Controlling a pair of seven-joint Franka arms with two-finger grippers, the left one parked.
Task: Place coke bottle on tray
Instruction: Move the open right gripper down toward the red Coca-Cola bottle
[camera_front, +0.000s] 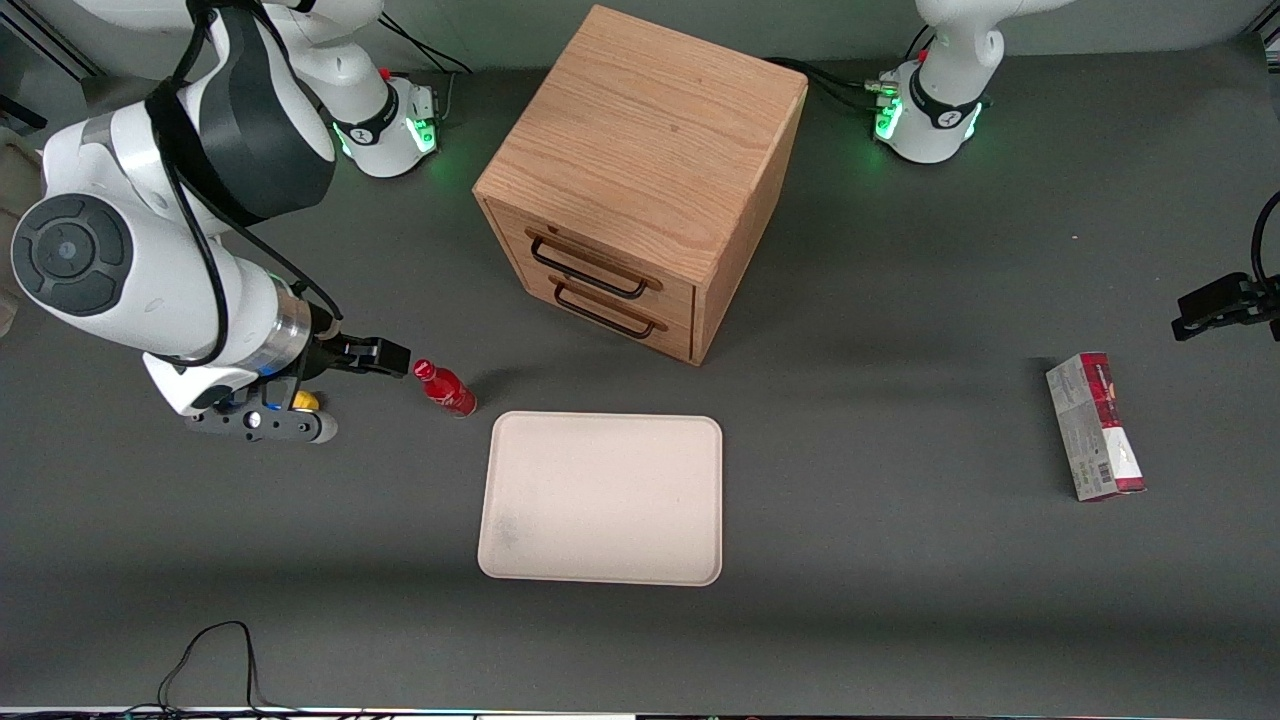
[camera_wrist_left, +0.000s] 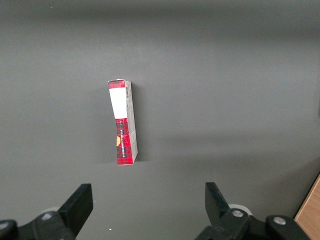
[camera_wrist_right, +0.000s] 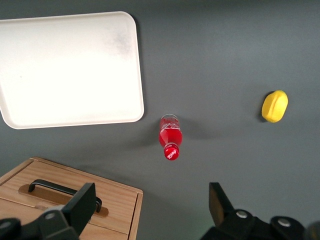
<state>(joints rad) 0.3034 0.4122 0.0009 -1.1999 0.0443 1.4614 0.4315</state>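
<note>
Hovering above the upright coke bottle (camera_wrist_right: 170, 137), jaws (camera_wrist_right: 152, 210) spread wide, tray (camera_wrist_right: 70, 70) nearby.

My arm (camera_front: 150, 260) is glossy white with dark grey joint caps, a silver wrist ring, black cables looped along it, a green-lit base, and a gripper (camera_wrist_right: 150, 212) with black fingers.

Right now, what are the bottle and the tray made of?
The bottle, standing below the open gripper, looks like glossy red plastic or coated metal; light glints off it. The tray looks like matte cream plastic, with no shine.
</note>
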